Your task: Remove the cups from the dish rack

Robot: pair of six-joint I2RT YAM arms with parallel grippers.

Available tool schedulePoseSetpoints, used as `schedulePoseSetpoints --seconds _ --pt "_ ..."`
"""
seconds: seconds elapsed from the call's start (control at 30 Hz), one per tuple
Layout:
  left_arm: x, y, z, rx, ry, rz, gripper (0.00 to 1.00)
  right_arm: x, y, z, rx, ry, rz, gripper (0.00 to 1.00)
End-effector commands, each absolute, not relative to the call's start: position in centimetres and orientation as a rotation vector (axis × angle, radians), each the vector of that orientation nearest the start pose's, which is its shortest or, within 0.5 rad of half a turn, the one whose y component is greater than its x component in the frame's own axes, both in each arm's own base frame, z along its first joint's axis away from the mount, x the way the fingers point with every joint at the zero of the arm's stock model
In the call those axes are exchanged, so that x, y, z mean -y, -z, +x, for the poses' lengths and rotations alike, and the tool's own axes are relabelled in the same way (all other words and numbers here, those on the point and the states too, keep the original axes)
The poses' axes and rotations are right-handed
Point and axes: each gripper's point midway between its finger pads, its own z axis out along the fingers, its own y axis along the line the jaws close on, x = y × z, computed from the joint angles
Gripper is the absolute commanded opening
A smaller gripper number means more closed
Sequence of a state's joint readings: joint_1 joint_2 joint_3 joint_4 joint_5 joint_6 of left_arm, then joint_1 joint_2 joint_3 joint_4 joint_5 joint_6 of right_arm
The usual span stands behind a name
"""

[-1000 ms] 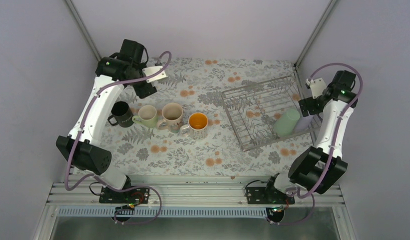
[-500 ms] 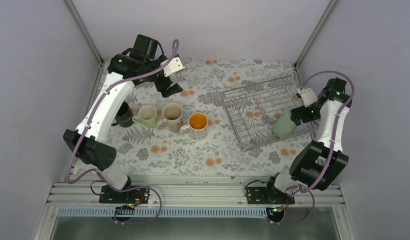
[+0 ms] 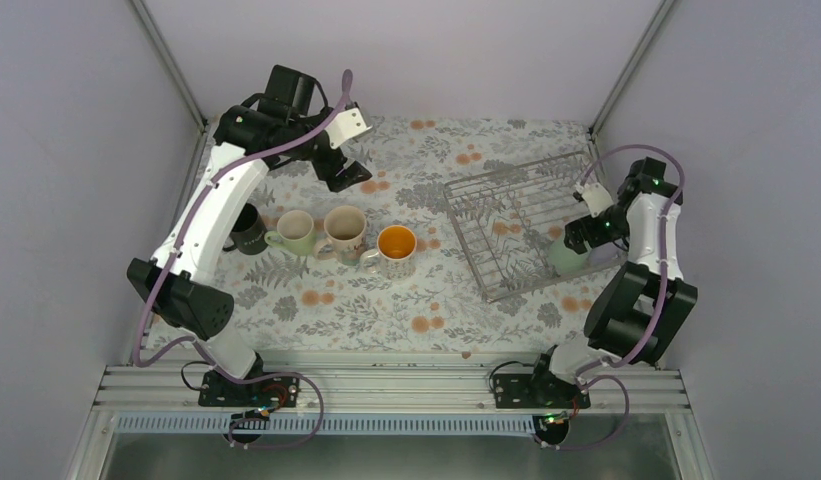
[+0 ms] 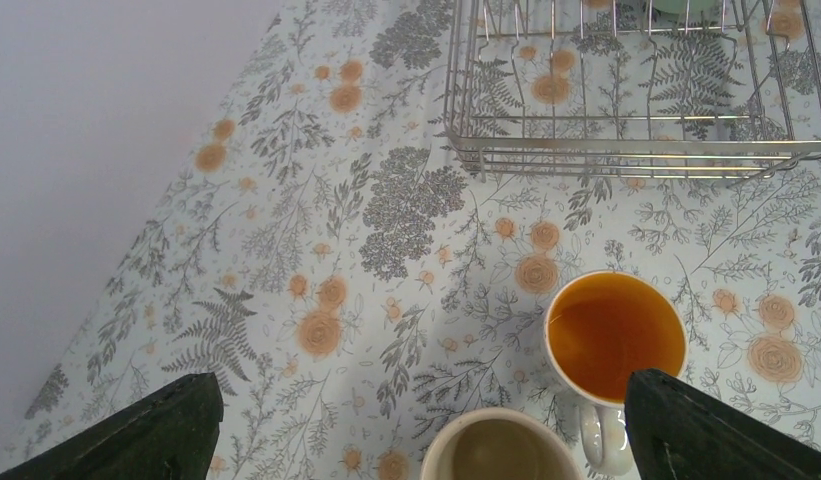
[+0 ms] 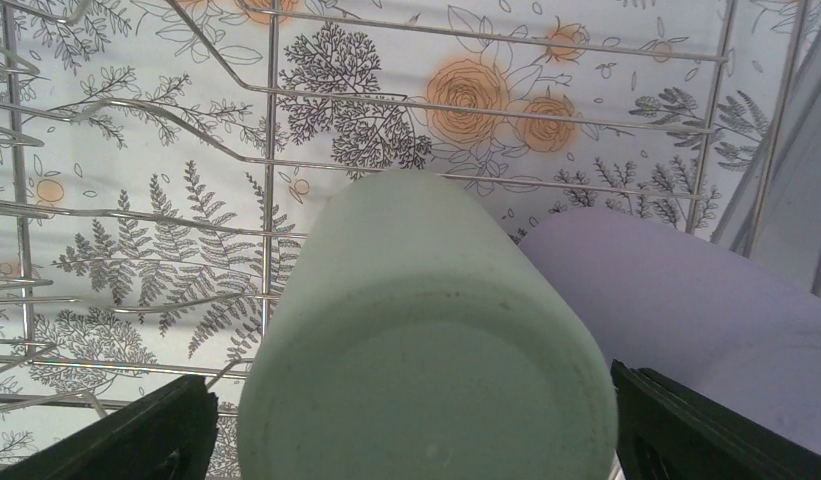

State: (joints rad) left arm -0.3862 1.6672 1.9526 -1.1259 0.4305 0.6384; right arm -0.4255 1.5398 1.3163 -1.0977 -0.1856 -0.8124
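The silver wire dish rack [image 3: 506, 200] lies at the right. In it the green tumbler [image 3: 562, 256] and the lavender tumbler [image 5: 676, 300] stand side by side upside down. My right gripper [image 3: 584, 236] is open, with a finger on either side of the green tumbler's base [image 5: 426, 340]; I cannot tell whether they touch it. The black mug [image 3: 244, 228], pale green mug [image 3: 294, 232], cream patterned mug [image 3: 344, 228] and orange-inside mug [image 3: 396, 245] stand in a row on the table at the left. My left gripper [image 3: 348, 175] is open and empty, above and behind the row.
The table wears a floral cloth [image 3: 426, 300]. The enclosure walls stand close on the left, back and right. The rack's near rim [image 4: 626, 150] shows in the left wrist view beyond the orange-inside mug [image 4: 614, 335] and the cream mug [image 4: 501, 450].
My right gripper has come down from the rack's right edge to straddle the green tumbler. My left arm has lifted and swung its gripper right, away from the mugs.
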Motion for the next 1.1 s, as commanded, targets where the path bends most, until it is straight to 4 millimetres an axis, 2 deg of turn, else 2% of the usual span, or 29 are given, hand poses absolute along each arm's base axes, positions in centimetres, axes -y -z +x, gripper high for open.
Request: schedulePoseSetpoints --seconds 0.0,0.13,0.23,0.3,0.33,0.47,0.53,0.63,0.7,0.8,0.97,1.07 --pt "23.0 -33.8 36.2 -1.925 0.425 1.301 1.0 10.4 -13.7 31.3 -2.776 -0.001 -0.61 1.0" --pt "23.2 -33.5 36.2 -1.928 0.444 1.297 1.0 10.5 -12.7 31.7 -2.801 0.0 -0.611 0.98" --pt "23.6 -33.5 36.1 -1.922 0.477 1.291 1.0 10.4 -12.4 32.2 -2.799 0.004 -0.612 0.93" --pt "23.8 -33.6 36.1 -1.915 0.497 1.273 1.0 10.5 -12.4 32.6 -2.787 0.013 -0.612 0.86" --pt "24.0 -33.9 36.1 -1.899 0.507 1.269 1.0 10.5 -12.4 32.8 -2.785 0.007 -0.61 0.8" --pt "24.6 -34.7 35.7 -1.852 0.566 1.231 1.0 10.2 -12.9 33.2 -2.781 -0.031 -0.582 0.38" --pt "24.9 -35.1 35.1 -1.826 0.606 1.228 1.0 9.7 -13.7 33.2 -2.776 -0.069 -0.579 0.29" --pt "25.4 -35.8 34.5 -1.803 0.673 1.225 1.0 9.3 -16.4 33.5 -2.718 -0.061 -0.582 0.24" --pt "26.0 -36.6 33.9 -1.765 0.733 1.227 1.0 8.4 -18.8 33.8 -2.66 -0.086 -0.593 0.21" --pt "27.0 -38.3 32.9 -1.669 0.848 1.229 1.0 5.8 -23.8 34.3 -2.52 -0.162 -0.64 0.17" --pt "29.0 -39.6 31.6 -1.543 1.103 1.229 1.0 1.6 -33.3 35.4 -2.261 -0.217 -0.665 0.14" --pt "29.7 -39.7 31.8 -1.517 1.189 1.239 1.0 -1.8 -37.5 35.2 -2.119 -0.305 -0.717 0.11"
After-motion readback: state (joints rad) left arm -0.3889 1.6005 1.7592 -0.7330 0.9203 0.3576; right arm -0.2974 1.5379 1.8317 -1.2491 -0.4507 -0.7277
